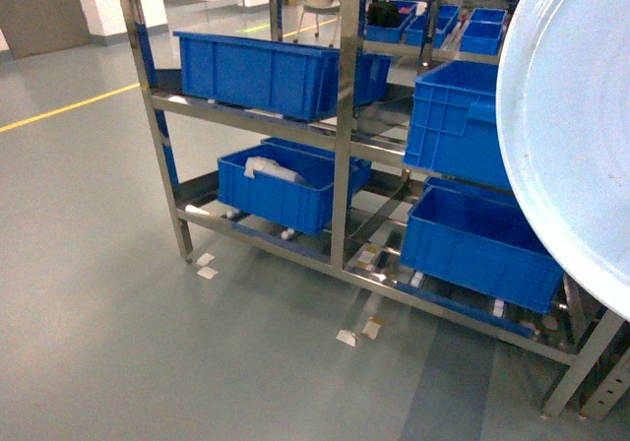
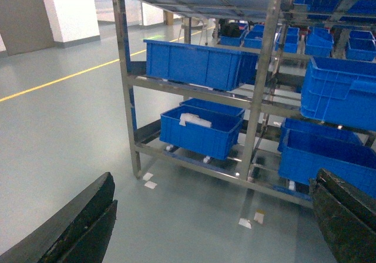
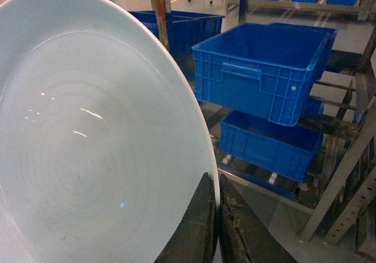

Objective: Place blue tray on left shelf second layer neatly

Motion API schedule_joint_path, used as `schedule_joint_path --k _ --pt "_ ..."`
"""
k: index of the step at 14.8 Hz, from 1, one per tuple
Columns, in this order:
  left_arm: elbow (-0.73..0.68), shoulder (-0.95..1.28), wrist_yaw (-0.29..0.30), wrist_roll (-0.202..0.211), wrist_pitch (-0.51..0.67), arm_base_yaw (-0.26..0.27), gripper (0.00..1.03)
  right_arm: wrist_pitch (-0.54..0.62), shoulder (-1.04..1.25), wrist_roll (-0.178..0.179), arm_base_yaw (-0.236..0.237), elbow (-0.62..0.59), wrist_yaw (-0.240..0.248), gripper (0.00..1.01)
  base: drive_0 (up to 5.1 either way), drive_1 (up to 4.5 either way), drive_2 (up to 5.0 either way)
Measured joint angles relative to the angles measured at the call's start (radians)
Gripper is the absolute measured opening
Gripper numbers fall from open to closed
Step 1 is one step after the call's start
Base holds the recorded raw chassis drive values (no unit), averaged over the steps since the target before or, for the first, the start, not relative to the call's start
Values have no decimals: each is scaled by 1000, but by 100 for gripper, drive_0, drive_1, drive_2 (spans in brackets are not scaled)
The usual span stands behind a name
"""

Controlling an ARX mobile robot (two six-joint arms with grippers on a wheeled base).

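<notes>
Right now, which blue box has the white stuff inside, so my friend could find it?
Start at the shiny stainless-steel rack and look at its left bay. Go down to the lowest tier, where a deep dark-blue plastic crate sits near the floor. It alone holds crumpled white material; the long crate above shows none.

Counts on and around the rack

One blue tray [image 1: 576, 136]; four near blue crates [image 1: 271, 72], more behind at upper right; four white floor markers [image 1: 346, 338].
</notes>
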Motion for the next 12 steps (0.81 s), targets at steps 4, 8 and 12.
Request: schedule_joint_path --k 4,8,12 --pt "0 0 0 0 1 0 98 -3 6 0 0 0 0 2 13 423 -396" --pt "0 0 -1 0 2 0 98 -3 6 0 0 0 0 2 1 412 -410" --pt "0 0 -1 0 0 0 98 -4 7 0 1 0 0 2 3 414 -408"
